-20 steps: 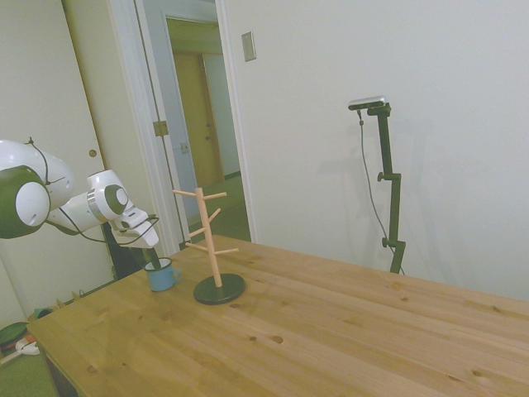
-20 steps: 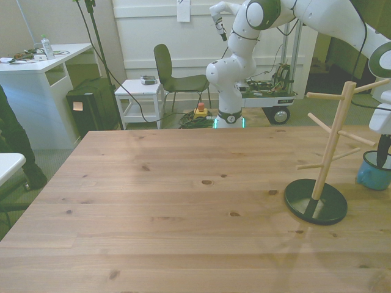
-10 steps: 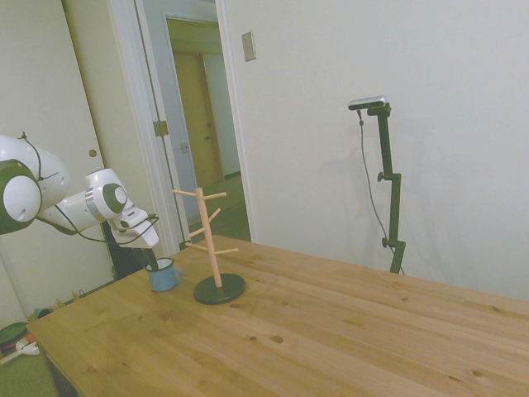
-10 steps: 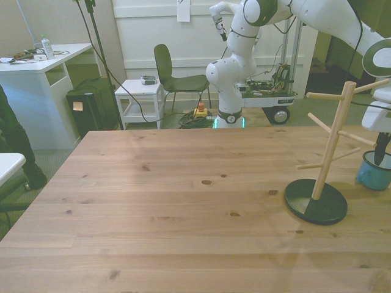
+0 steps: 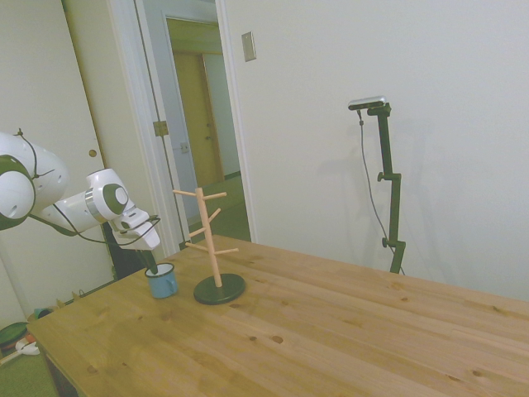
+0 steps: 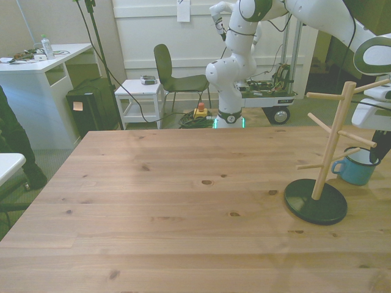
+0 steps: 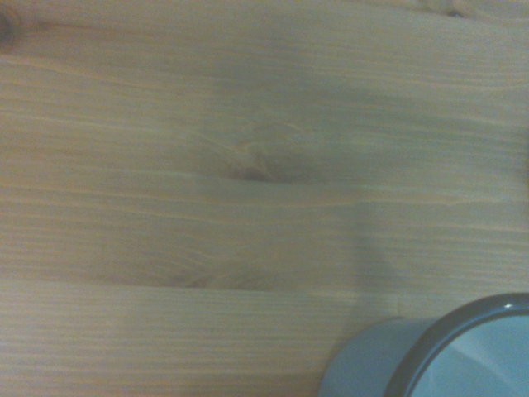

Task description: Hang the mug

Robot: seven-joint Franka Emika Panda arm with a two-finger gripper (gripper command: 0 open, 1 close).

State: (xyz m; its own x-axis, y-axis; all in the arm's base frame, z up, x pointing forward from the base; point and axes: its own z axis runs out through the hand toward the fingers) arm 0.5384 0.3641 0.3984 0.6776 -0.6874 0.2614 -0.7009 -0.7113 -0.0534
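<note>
The small light-blue mug [image 5: 163, 282] is just beside the wooden peg stand [image 5: 209, 234]. In the front view the mug [image 6: 356, 168] is behind the peg stand [image 6: 330, 144] on its right, its loop handle pointing to the front view's left. My gripper [image 5: 151, 262] comes down from above, shut on the mug's rim, with one dark finger inside the cup. At the front view's right edge the gripper [image 6: 382, 149] is partly cut off. The wrist view catches only the mug's rim [image 7: 453, 334]. I cannot tell whether the mug touches the table.
The peg stand's round black base [image 6: 315, 201] rests on the table [image 6: 183, 201] near the front view's right edge. Its pegs stick out on both sides at several heights. A person's dark trouser leg shows at the front view's left edge.
The mug has shifted with the gripper toward the front view's left, nearer the peg stand, and has turned so its handle now shows. The stand has not moved.
</note>
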